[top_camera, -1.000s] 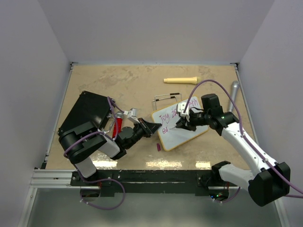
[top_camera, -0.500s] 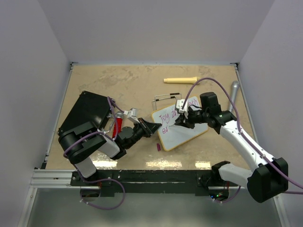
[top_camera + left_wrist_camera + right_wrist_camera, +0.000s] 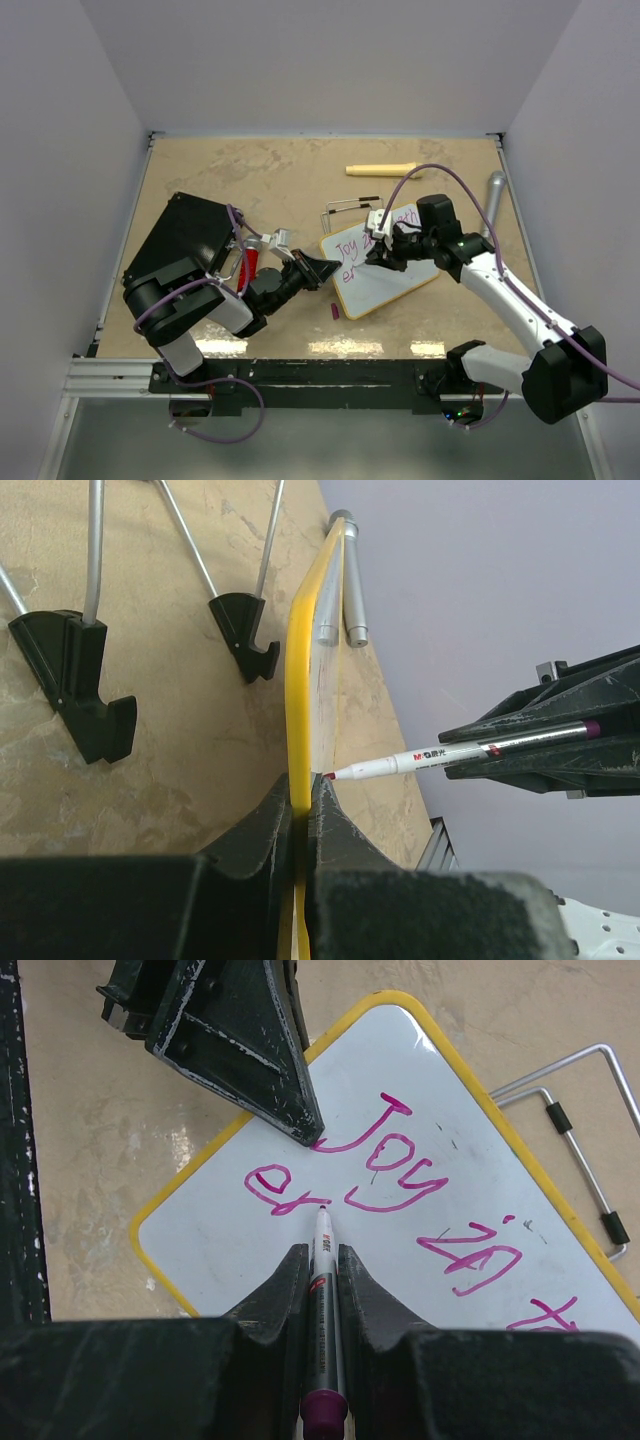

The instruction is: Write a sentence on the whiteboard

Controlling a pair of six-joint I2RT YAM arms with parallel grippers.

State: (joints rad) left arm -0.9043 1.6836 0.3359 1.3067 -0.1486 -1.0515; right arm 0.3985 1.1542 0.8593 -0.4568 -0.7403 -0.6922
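1. Tan mottled desk between pale walls; a small magenta cap lies just beside the near-left edge of the whiteboard.
2. The left pincer is clenched on the whiteboard's yellow left rim.
3. The whiteboard sits right of the desk's centre, turned at an angle, with a black case well apart to its left.
4. Above the whiteboard, the right pincer grasps a marker. The marker's tip meets the board just after "er", under "Joy" of the pink sentence.
5. Just behind the whiteboard lies a wire stand. Farther back are a cream stick and, to the far right, a silver cylinder.
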